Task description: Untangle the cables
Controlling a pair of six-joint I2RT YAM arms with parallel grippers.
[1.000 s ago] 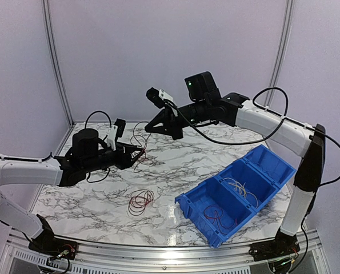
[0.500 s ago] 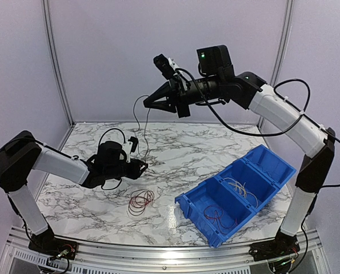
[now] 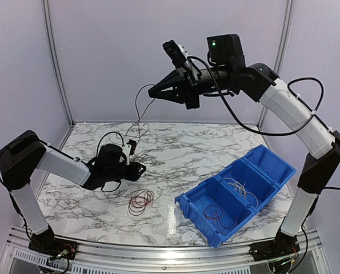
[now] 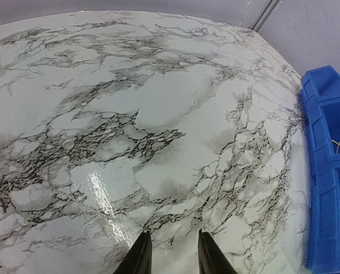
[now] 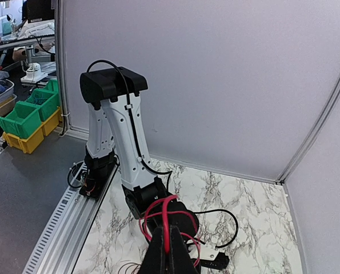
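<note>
My right gripper (image 3: 152, 91) is high above the table's back, shut on thin cable loops (image 3: 137, 109) that hang down toward the left arm. In the right wrist view the closed fingers (image 5: 168, 234) pinch red cable loops (image 5: 156, 208) above the left arm. My left gripper (image 3: 141, 167) is low over the marble table (image 3: 90, 205); in its wrist view the gripper (image 4: 172, 240) is open with nothing between the jaws. A coil of red cable (image 3: 141, 200) lies on the table in front of it.
A blue three-compartment bin (image 3: 195, 217) sits at the front right with sorted cables (image 3: 241, 187) in it; it also shows at the right edge of the left wrist view (image 4: 324, 171). Green and yellow bins (image 5: 30, 111) stand off the table.
My right gripper has risen, lifting cable loops off the table. My left arm has folded back and its gripper has dropped lower, nearer the front.
</note>
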